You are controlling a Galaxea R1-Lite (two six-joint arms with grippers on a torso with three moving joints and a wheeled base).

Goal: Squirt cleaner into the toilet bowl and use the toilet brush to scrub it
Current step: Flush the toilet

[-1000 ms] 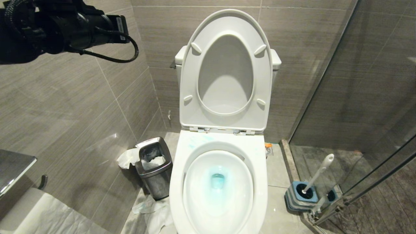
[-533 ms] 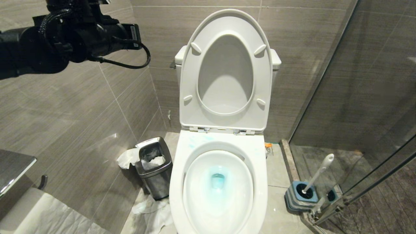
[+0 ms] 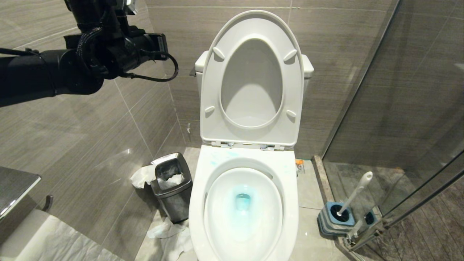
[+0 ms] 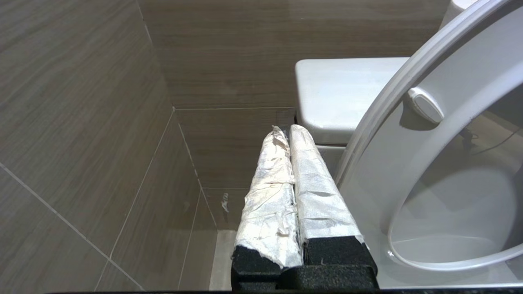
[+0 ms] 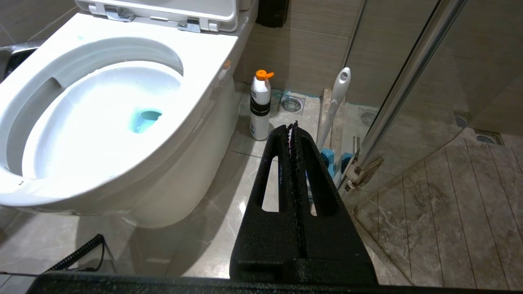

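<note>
The white toilet bowl [image 3: 197,203] stands open, its water tinted turquoise by cleaner [image 3: 243,201], with pale teal streaks on the back rim. The toilet brush [image 3: 357,192] leans in its blue-grey holder on the floor to the bowl's right. High up by the left wall, my left arm [image 3: 108,54] reaches toward the tank. Its gripper [image 4: 284,131] has white-wrapped fingers, shut and empty, beside the raised seat. My right gripper [image 5: 293,124] is shut and empty, low over the floor right of the bowl [image 5: 196,110]. The brush handle [image 5: 337,98] rises just beyond it.
The raised seat and lid [image 3: 253,21] lean on the tank [image 4: 339,94]. A steel bin [image 3: 172,186] and crumpled paper [image 3: 170,235] sit left of the bowl. A white bottle with an orange cap [image 5: 260,106] stands behind the bowl's right side. A glass shower door [image 3: 398,108] closes the right.
My left arm has swung rightward along the wall toward the tank and raised seat, its gripper staying shut. The bowl and brush have not moved.
</note>
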